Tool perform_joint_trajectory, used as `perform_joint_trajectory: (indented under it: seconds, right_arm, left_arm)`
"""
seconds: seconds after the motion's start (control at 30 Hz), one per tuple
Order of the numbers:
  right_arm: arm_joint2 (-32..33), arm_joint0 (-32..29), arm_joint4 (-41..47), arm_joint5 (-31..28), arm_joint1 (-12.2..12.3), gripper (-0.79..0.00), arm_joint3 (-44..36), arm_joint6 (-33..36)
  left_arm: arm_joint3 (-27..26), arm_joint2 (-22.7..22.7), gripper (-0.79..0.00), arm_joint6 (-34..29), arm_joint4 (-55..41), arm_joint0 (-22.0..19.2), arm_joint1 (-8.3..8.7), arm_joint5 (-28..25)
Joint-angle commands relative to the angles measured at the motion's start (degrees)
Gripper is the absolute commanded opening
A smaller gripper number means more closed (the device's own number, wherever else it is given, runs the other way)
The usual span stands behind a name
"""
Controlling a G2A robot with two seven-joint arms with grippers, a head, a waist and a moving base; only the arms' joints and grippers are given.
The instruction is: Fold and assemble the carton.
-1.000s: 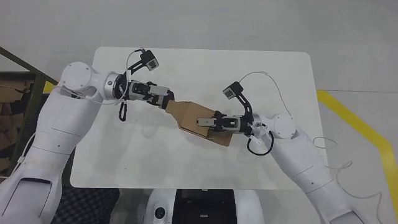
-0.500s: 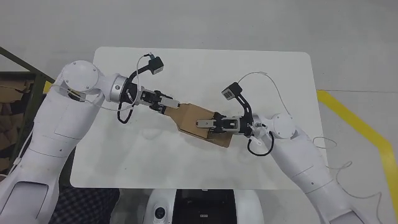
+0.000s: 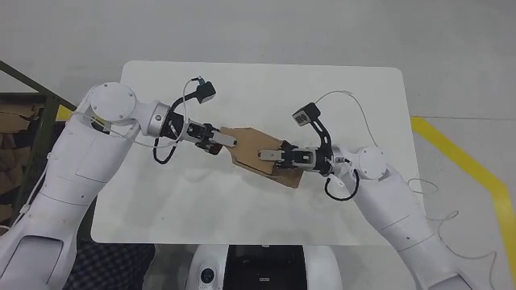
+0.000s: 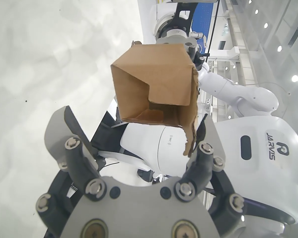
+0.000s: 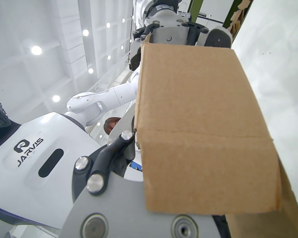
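Observation:
A brown carton (image 3: 258, 151) is held above the middle of the white table (image 3: 322, 89), between both arms. My right gripper (image 3: 270, 157) is shut on the carton's wall, one finger lying along its top face. The carton (image 5: 201, 125) hides one finger of that gripper, leaving most of it showing. My left gripper (image 3: 219, 139) stands open at the carton's other end. In the left wrist view the carton (image 4: 159, 80) shows its open end with a flap folded inward, and a ragged flap edge hangs close to one side of the left gripper (image 4: 136, 120).
A green shelf frame (image 3: 24, 89) with cardboard scraps stands off the table's left side. A yellow floor line (image 3: 459, 153) runs to the right. The table has free room along its far side and near edge.
My left gripper has come down a little, staying at the carton's end, and its wrist has turned. The right arm and carton have barely moved.

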Motion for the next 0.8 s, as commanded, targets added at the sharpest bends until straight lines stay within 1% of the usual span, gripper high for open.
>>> perform_joint_trajectory:
  seconds: [0.0, 0.43, 0.77]
  right_arm:
    - [0.1, -0.1, 0.6, -0.1, 0.0, -0.785, -0.2, 0.2]
    - [0.3, -0.1, 3.3, -0.1, -0.2, -0.785, -0.5, 1.1]
    - [0.3, 0.0, 3.6, 0.0, -0.3, -0.785, -0.3, 1.3]
  left_arm:
    - [0.3, 0.5, 0.0, 0.1, -0.1, -0.1, -0.07, 0.0]
    - [2.4, 3.4, 0.0, -0.5, -2.4, -1.6, -0.83, -0.7]
    - [4.0, 2.1, 0.0, 0.1, -3.6, -1.9, -0.6, -1.1]
